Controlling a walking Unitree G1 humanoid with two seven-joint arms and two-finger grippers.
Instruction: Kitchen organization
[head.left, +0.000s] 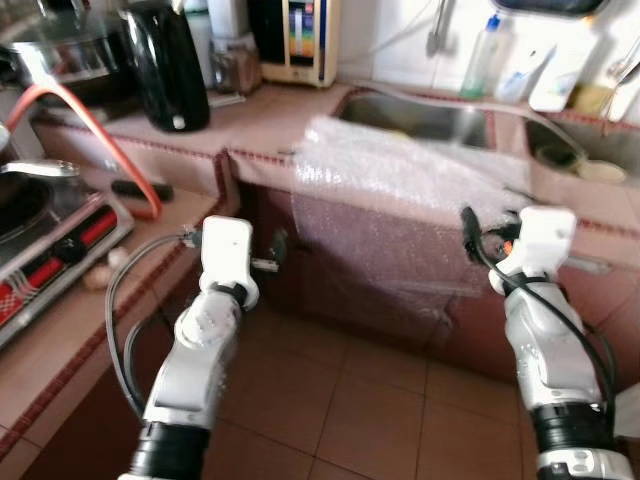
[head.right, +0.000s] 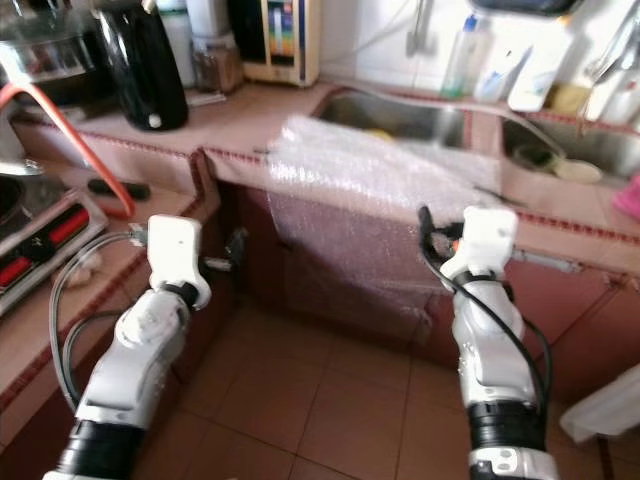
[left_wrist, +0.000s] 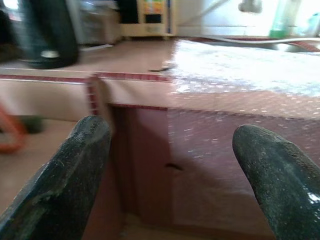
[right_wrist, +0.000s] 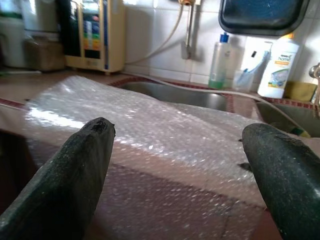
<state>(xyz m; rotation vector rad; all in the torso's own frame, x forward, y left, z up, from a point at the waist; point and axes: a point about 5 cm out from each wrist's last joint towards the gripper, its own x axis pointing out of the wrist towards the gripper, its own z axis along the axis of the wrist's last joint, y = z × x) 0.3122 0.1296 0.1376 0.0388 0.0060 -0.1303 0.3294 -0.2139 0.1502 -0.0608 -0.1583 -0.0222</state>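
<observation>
I see a sheet of bubble wrap lying on the pink tiled counter and hanging down over its front edge, right by the shiny metal sink. It is clear, bumpy and soft looking. My right gripper is up in front of it, fingers spread wide and holding nothing. My left gripper is wide open too, empty, facing the dark red cupboard front under the counter. A white bottle by the sink has a label I read as "homes", but it is blurry. A tall black kettle stands further along the counter
</observation>
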